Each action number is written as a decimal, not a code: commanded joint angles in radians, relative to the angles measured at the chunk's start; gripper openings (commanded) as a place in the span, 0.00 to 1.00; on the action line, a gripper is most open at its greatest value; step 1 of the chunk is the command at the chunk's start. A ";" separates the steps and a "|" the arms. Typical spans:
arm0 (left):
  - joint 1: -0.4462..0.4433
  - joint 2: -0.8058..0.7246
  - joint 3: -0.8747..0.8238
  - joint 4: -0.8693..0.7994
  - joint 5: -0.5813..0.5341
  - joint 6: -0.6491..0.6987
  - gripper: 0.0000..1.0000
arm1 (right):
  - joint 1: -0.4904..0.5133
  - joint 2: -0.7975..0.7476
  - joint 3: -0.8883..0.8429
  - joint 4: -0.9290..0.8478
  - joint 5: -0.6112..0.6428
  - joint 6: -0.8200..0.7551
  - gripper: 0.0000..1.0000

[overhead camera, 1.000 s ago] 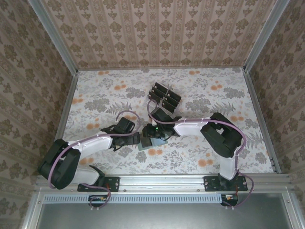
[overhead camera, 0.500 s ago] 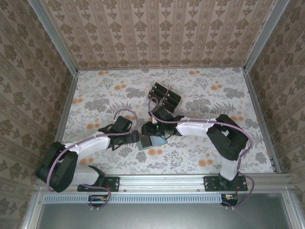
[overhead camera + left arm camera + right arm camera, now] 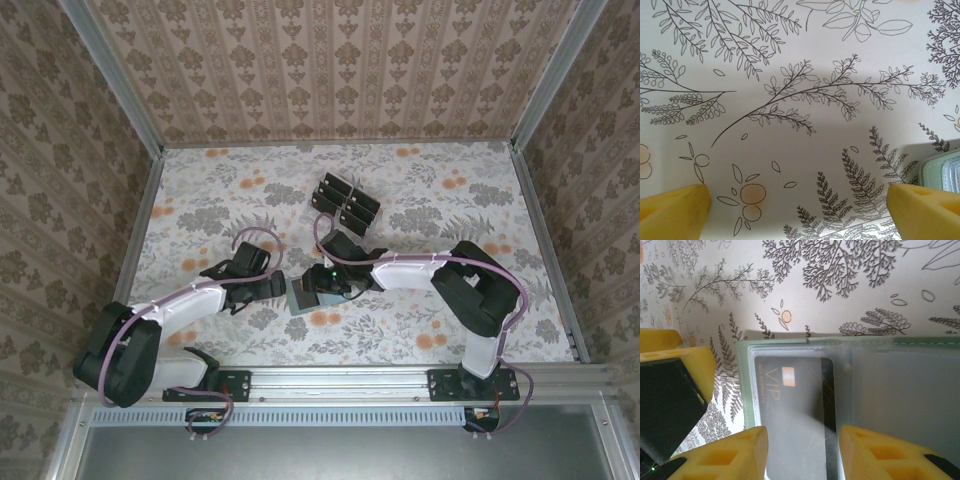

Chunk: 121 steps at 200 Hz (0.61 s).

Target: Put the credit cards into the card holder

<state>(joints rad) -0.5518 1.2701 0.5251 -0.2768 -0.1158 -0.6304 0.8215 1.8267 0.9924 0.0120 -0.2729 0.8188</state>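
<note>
Left gripper (image 3: 799, 202): yellow-padded fingers spread to their widest, nothing between them. It hangs low over the floral-printed table (image 3: 450, 200), just beside the left edge of the holder. Judged purpose: stand clear of the insertion, yet close enough to pin the holder if it slides.

Card holder (image 3: 743, 390): flat grey-green squarish wallet with clear plastic pockets, lying open and flat on the table between the two grippers, toward the near side of the workspace. Pockets face up, so a card can be slid in level.

Inserted card (image 3: 790, 400): thin dark rectangular credit card with pale "VIP" lettering, seated under the clear film of the left pocket, square to the pocket edges. The pocket to its right looks unfilled.

Right gripper (image 3: 802, 435): yellow fingers partly apart, clamping nothing. They stand over the near end of the seated card, one finger to each side. Judged reason: the card rests in the pocket without support, so a grip is not needed.

Card rack (image 3: 347, 203): slotted rack of dark rectangular cards, standing well behind the holder, mid-table. Its place within the right arm's reach suits repeated pick-ups.

Task status (judgement): one card in, more to fetch from the rack.
</note>
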 commanded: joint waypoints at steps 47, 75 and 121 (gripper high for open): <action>0.019 -0.023 -0.022 0.002 0.011 0.029 1.00 | 0.027 0.024 0.006 0.011 0.008 0.031 0.42; 0.021 -0.023 -0.023 0.005 0.013 0.031 1.00 | 0.033 0.030 0.011 0.022 0.006 0.041 0.42; 0.024 -0.023 -0.023 0.008 0.021 0.034 1.00 | 0.048 0.050 0.028 0.040 -0.003 0.060 0.42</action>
<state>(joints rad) -0.5350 1.2648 0.5167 -0.2756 -0.1070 -0.6231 0.8547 1.8454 0.9943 0.0360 -0.2737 0.8524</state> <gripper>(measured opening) 0.997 0.422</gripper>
